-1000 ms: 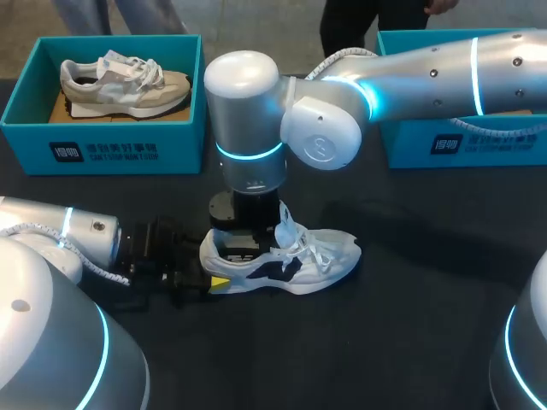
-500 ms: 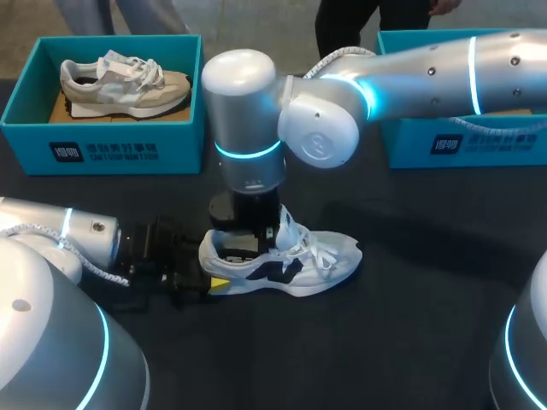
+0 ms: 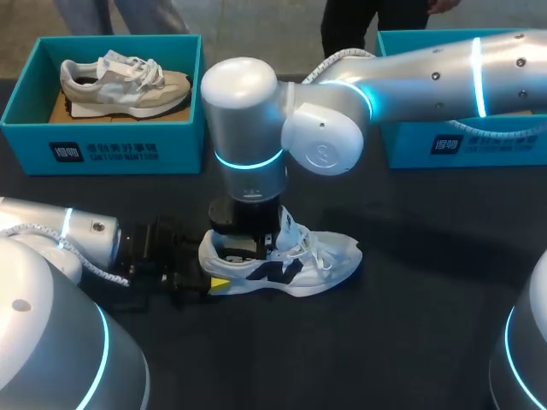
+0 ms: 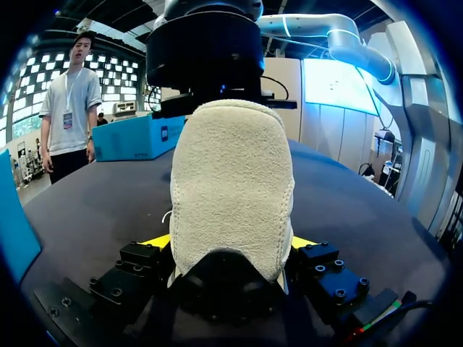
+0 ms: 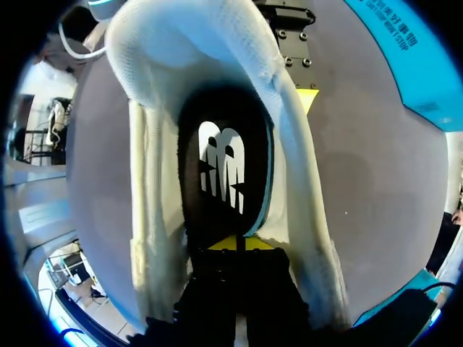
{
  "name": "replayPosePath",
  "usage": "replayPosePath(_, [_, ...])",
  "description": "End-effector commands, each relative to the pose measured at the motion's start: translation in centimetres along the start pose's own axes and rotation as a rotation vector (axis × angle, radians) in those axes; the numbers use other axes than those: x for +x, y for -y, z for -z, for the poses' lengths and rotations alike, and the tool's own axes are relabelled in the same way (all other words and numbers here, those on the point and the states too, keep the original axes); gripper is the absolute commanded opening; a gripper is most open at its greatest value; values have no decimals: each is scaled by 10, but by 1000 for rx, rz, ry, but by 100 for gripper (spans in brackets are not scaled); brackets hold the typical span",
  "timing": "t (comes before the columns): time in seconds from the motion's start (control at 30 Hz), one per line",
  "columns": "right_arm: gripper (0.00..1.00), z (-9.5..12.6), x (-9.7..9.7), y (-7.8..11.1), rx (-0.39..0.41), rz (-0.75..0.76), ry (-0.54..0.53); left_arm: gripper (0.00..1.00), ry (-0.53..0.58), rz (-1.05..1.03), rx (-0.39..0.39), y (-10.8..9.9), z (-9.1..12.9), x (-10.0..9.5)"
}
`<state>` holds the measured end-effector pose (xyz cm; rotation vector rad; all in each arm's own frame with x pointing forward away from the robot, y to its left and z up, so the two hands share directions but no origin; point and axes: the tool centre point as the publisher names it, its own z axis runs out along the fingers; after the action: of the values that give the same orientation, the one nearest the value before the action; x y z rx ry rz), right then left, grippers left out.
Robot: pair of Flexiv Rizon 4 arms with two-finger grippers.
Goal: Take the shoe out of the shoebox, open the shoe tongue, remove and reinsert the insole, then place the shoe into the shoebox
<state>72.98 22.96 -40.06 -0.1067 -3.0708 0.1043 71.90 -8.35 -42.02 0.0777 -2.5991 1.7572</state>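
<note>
A white shoe (image 3: 316, 260) with dark side marks lies on the dark table, toe to the right. My left gripper (image 3: 210, 266) holds its heel (image 4: 231, 188), a yellow fingertip (image 4: 155, 241) pressed against each side. My right arm comes down from above, and its gripper (image 5: 237, 243) is inside the shoe's mouth. Its yellow tips are closed together on the black insole (image 5: 224, 166) with its white logo. They pinch the insole. The white tongue and laces (image 3: 295, 235) stand up just right of that gripper.
A teal shoebox (image 3: 102, 149) at the back left holds a beige shoe (image 3: 124, 81). A second teal shoebox (image 3: 461, 145) stands at the back right, partly hidden behind my right arm. Bare dark table lies in front of and to the right of the white shoe.
My right gripper's fingers have closed together inside the shoe, and that arm has shifted slightly. The left gripper and the shoe have stayed in place.
</note>
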Motion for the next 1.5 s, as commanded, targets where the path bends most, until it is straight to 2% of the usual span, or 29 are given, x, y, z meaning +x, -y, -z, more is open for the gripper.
replayPosePath(0.03, [0,14,8,13,-27,-7,10,0,4,1,0,-2,-3,0])
replayPosePath(0.37, [0,36,3,22,-26,-19,32,0,4,1,0,-2,-3,0])
replayPosePath(0.67, [0,44,-3,31,-14,-35,50,0,4,1,0,-2,-3,0])
replayPosePath(1.0, [0,51,-3,27,-90,-81,52,0,4,1,0,-2,-3,0])
replayPosePath(1.5, [0,68,-7,42,-124,-115,57,0,4,1,0,-2,-3,0])
